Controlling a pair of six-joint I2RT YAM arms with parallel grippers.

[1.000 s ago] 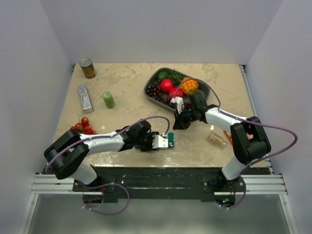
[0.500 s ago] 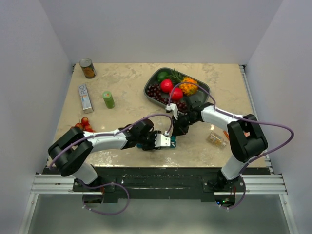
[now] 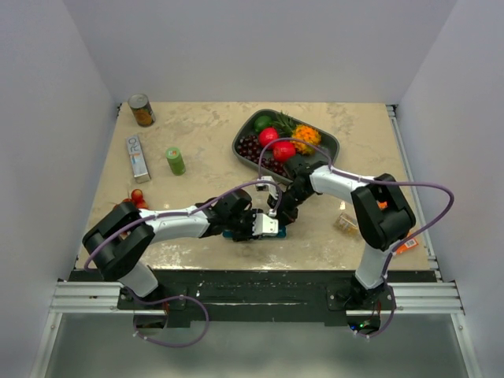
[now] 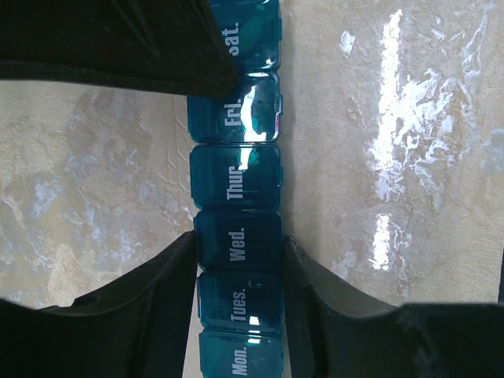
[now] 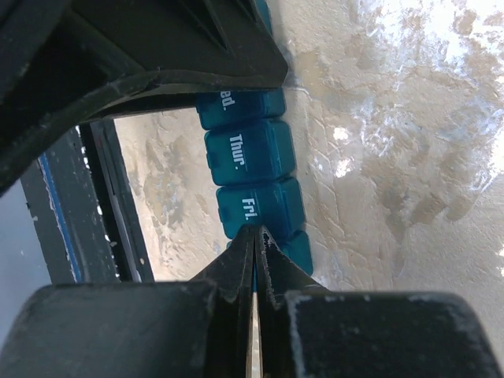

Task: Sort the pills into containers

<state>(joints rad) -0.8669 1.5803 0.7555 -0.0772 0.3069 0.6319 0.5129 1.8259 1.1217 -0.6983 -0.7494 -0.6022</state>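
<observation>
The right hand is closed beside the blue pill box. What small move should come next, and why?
Probably nudge the tips of the closed right hand under the lid edge by "Fri." and lift a little. The left hand clamps the pill organizer at "Wed.", steadying it, and the lids in view look shut; no pill can enter yet.

I see the long teal-blue plastic pill-organizer strip (image 4: 236,189) lying flat, running vertically mid-frame, day-labelled lids facing up.

pill organizer (image 4: 236,197) lids read mon., tues., wed., thur., fri., sat.; silver box (image 3: 138,156) perhaps "ro".
</observation>
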